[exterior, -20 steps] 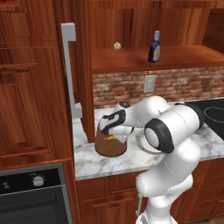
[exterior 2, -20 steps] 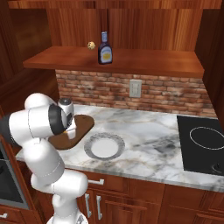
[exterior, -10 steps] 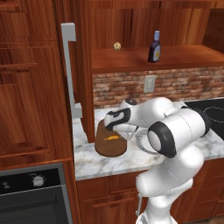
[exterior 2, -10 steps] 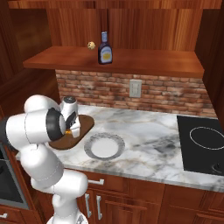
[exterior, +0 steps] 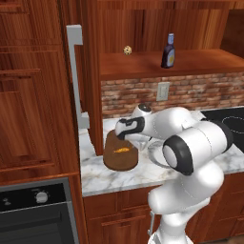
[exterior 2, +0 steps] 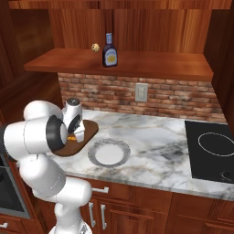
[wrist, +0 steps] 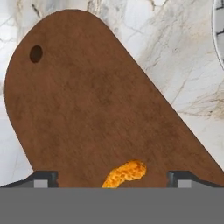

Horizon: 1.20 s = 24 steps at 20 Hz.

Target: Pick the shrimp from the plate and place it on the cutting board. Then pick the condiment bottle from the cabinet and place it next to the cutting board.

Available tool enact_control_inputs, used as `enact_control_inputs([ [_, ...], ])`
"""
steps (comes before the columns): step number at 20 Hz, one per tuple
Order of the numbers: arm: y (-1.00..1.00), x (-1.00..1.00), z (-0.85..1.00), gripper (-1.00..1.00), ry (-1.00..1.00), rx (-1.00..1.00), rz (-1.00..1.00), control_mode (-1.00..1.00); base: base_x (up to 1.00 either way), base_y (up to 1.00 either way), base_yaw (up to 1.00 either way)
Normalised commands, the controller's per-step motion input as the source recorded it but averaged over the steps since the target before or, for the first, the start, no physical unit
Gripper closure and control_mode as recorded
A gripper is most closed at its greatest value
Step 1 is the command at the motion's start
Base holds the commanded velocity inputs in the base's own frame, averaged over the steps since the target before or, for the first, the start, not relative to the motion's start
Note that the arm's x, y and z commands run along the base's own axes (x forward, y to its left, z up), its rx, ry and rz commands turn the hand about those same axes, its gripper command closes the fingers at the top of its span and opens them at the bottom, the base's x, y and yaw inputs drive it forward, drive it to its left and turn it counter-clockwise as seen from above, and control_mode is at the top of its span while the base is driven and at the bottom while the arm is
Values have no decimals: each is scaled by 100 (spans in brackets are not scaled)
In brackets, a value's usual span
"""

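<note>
Simulated kitchen with reddish wood units and a marble bench (exterior 2: 155, 141). White arm bent low over the cutting board (exterior: 121, 153), gripper (wrist: 113, 177) just above it with jaws spread wide, holding nothing. Directly beneath and between the finger tips, lying free on the dark brown wood: the shrimp (wrist: 124, 173), a small curved orange piece, also seen on the board from the left (exterior: 121, 149).

A second ago gripped close over the board; now released, the jaws having widened and the hand lifted slightly. First half of the task judged done.

Beside the board, off to the gripper's side: the plate (exterior 2: 109, 152), grey-rimmed, white centre bare. High above and well apart from the gripper, on the open shelf of the cabinet (exterior 2: 137, 64): the condiment bottle (exterior 2: 109, 50), dark with a pale cap, upright, a small beige speckled ball (exterior 2: 95, 47) near it. Next, probably: rise clear and reach up for the bottle.
</note>
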Motion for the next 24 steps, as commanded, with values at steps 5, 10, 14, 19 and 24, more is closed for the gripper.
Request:
enact_control_inputs([
  [5, -6, -4, 18, -100, 0, 1, 0, -100, 0, 0, 0],
  [10, -10, -15, 24, -100, 0, 4, 0, -100, 0, 0, 0],
  [14, -12, -20, 28, -100, 0, 6, 0, -100, 0, 0, 0],
  [19, -11, -23, 29, -100, 0, 8, 0, -100, 0, 0, 0],
  [24, -10, -21, 27, -100, 0, 8, 0, -100, 0, 0, 0],
])
